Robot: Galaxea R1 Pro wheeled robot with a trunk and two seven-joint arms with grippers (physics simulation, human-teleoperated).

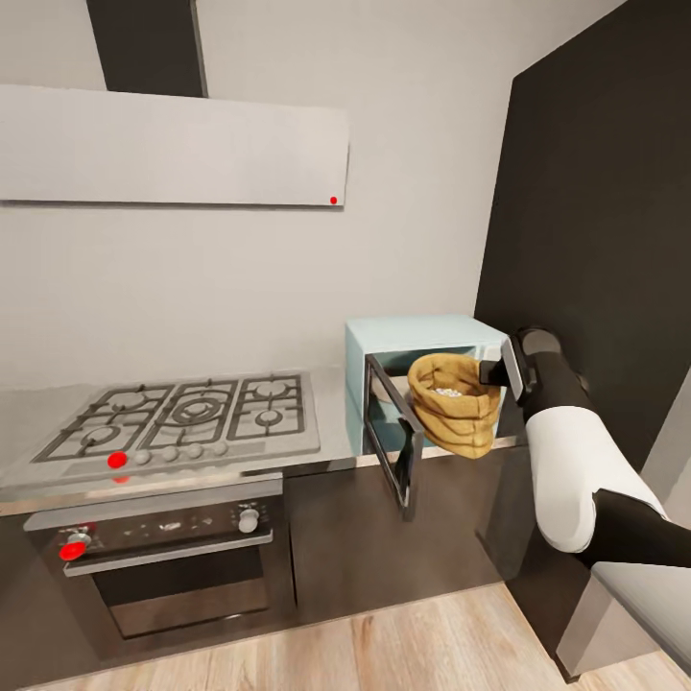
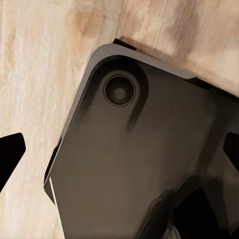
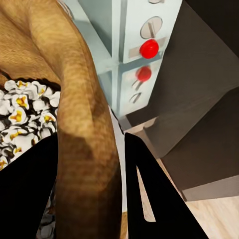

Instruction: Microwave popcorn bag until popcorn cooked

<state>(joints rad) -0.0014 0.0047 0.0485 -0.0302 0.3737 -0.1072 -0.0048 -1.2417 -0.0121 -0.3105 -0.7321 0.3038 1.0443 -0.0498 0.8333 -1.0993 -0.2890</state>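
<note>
Pinching the popcorn bag by its rolled rim, the right gripper jaws, nearly closed, keep the sack upright before the open microwave so popped kernels stay inside

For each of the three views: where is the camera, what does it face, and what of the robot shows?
Head: high, facing down at the microwave, its door open, popcorn bag and right arm.
Left wrist: faces wooden floor and a dark robot part; fingertips at the edges.
Right wrist: along fingers pinching the bag's rim.
Shared: head and right wrist both show bag and microwave.
</note>
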